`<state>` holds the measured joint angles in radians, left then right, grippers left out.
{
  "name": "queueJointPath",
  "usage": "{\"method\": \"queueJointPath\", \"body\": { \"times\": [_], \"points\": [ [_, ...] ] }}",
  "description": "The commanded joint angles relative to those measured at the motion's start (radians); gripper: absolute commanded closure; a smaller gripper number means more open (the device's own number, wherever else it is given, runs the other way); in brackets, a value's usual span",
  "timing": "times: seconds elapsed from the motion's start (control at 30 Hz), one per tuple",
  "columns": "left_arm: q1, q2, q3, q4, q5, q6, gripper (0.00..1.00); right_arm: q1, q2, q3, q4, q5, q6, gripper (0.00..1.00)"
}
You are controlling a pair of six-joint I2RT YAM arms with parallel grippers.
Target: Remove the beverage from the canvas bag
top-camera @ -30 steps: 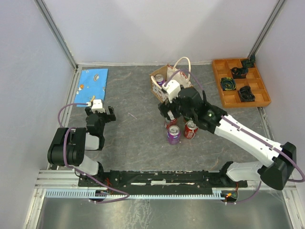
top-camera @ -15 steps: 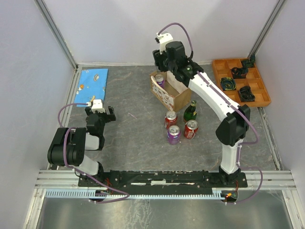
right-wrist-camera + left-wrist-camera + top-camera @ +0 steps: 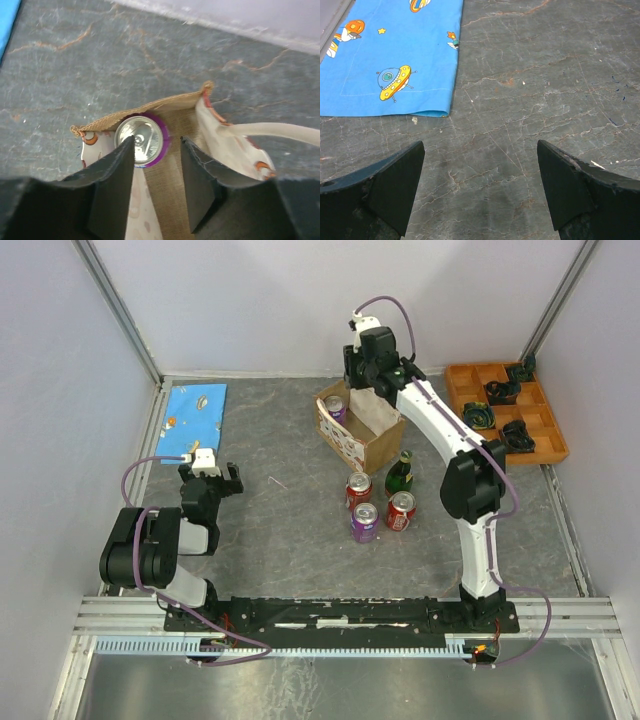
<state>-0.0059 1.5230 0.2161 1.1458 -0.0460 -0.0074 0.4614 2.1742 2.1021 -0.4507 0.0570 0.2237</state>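
Now I am holding my right arm out over the grey marbled table above the small tan canvas bag with cream handles. The bag is standing open at the far middle with the drink sitting deep inside. Near the blue spaceship-print cloth, my left end effector is idling, spread wide and empty. My right end effector is hovering with jaws parted, lining up on the purple-rimmed silver can tucked in the bag's corner. The bag's red marks are proving unreadable, and the can top is showing no brand.

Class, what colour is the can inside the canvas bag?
Purple can, silver top; clearest in right wrist view.
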Motion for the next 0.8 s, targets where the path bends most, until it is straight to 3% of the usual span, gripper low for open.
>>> {"method": "queueJointPath", "body": {
  "times": [0.0, 0.27, 0.33, 0.77],
  "points": [
    [0.003, -0.002, 0.02, 0.032, 0.004, -0.01, 0.01, 0.012, 0.051, 0.091, -0.012, -0.096, 0.028, 0.47],
    [0.003, -0.002, 0.02, 0.031, 0.003, -0.009, 0.01, 0.012, 0.101, 0.096, -0.011, -0.146, 0.025, 0.07],
    [0.003, -0.003, 0.02, 0.032, 0.004, -0.01, 0.01, 0.012, 0.112, 0.096, -0.01, -0.146, 0.022, 0.02],
    [0.003, -0.003, 0.02, 0.032, 0.005, -0.01, 0.01, 0.017, 0.189, 0.128, -0.018, -0.137, 0.0, 0.01]
  ]
}}
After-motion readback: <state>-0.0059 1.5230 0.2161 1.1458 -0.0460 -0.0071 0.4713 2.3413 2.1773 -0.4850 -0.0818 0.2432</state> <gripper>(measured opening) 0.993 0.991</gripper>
